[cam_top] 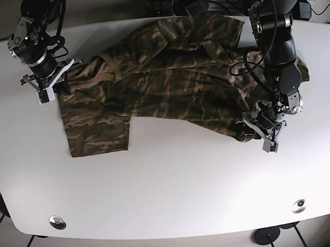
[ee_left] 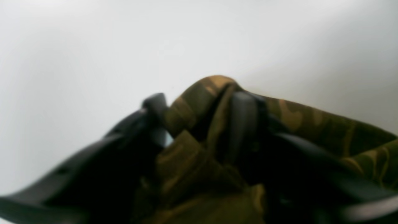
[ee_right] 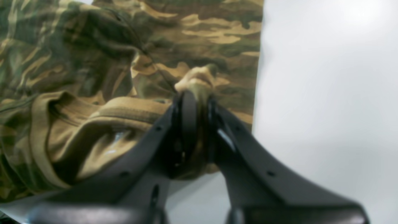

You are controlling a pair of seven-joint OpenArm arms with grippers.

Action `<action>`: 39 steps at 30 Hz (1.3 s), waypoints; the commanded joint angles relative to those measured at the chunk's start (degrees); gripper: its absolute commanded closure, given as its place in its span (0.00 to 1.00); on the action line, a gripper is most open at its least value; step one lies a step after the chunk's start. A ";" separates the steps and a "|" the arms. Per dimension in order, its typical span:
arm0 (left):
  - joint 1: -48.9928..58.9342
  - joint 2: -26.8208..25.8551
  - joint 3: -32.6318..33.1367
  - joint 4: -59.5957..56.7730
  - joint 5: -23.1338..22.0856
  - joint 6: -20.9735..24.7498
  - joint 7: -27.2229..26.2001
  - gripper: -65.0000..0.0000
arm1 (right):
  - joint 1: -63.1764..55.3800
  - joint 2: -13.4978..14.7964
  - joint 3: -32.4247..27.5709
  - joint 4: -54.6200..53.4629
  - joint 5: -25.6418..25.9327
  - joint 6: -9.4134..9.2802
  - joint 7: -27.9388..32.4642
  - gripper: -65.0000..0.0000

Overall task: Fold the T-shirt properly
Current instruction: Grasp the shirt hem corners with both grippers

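A camouflage T-shirt [cam_top: 168, 78] lies spread and rumpled across the back half of the white table [cam_top: 169, 185]. My left gripper [cam_top: 248, 128] is closing on a bunched edge of the T-shirt at its right front corner; in the left wrist view the cloth [ee_left: 199, 102] is between the black fingers [ee_left: 244, 118]. My right gripper [cam_top: 59, 88] is shut on the T-shirt near the tan collar [ee_right: 124, 109] at the left side; the right wrist view shows a fold of cloth [ee_right: 196, 82] pinched between its fingertips [ee_right: 188, 105].
Cables and dark gear [cam_top: 202, 1] lie behind the table's back edge. Two round metal fittings [cam_top: 57, 222] [cam_top: 298, 206] sit near the table's front corners. The left arm [cam_top: 274, 38] reaches down over the shirt's right side.
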 commanded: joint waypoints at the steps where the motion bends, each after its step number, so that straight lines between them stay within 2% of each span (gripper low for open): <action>1: -0.48 -0.24 0.19 -0.03 1.07 -0.05 2.96 0.88 | 0.38 0.53 0.29 1.29 0.86 -0.07 1.42 0.97; 2: -0.66 -0.24 0.19 0.06 1.07 -0.05 2.96 0.95 | 0.38 0.53 0.29 1.29 0.86 -0.07 1.42 0.97; 3: -1.36 -0.24 0.19 0.23 1.07 -0.13 2.96 0.98 | 0.38 0.53 0.29 1.29 0.86 -0.07 1.42 0.97; 6: -2.15 -0.42 -0.08 3.31 0.89 -0.49 2.96 1.00 | 0.38 0.53 0.29 1.29 0.86 -0.07 1.42 0.97; 11: 1.36 -0.42 -0.16 21.60 0.98 -0.49 3.58 1.00 | 0.56 0.53 0.29 1.37 0.86 -0.07 1.42 0.97; 16: 2.77 -0.50 -2.01 33.20 0.98 -0.49 8.15 1.00 | 0.47 0.53 0.37 1.46 0.86 -0.07 1.42 0.97; 20: 2.42 -1.74 -9.92 32.23 0.98 -0.57 8.42 1.00 | 0.65 0.53 0.37 1.02 0.86 -0.07 1.42 0.97; 23: 2.42 -4.28 -10.27 30.74 0.89 -0.57 7.98 1.00 | 4.78 -1.22 0.29 1.02 0.78 -0.07 1.33 0.97; 28: 2.24 -6.31 -11.68 30.74 0.89 -0.31 7.98 1.00 | 16.91 -0.96 -2.44 -2.76 0.42 -0.07 0.19 0.97; 30: 2.24 -6.31 -13.17 30.74 0.98 -0.40 7.98 1.00 | 20.25 0.53 -4.11 -3.90 0.86 -0.07 -2.36 0.96; 34: 2.68 -6.31 -13.53 31.27 1.07 -0.49 8.24 1.00 | 21.57 0.53 -3.93 -2.14 0.95 -0.07 -7.02 0.96; 36: 2.95 -6.31 -13.70 30.83 1.07 -0.49 8.15 1.00 | 19.20 0.71 -3.76 -1.17 3.32 -0.07 -8.52 0.94; 37: 3.74 -6.39 -13.88 30.83 1.07 -0.49 7.98 1.00 | 17.44 0.88 -2.70 -1.00 6.05 -0.07 -8.60 0.91; 39: 5.32 -6.39 -14.76 31.53 0.98 -0.49 7.98 1.00 | 13.22 0.88 1.17 -0.30 13.52 -0.07 -8.78 0.73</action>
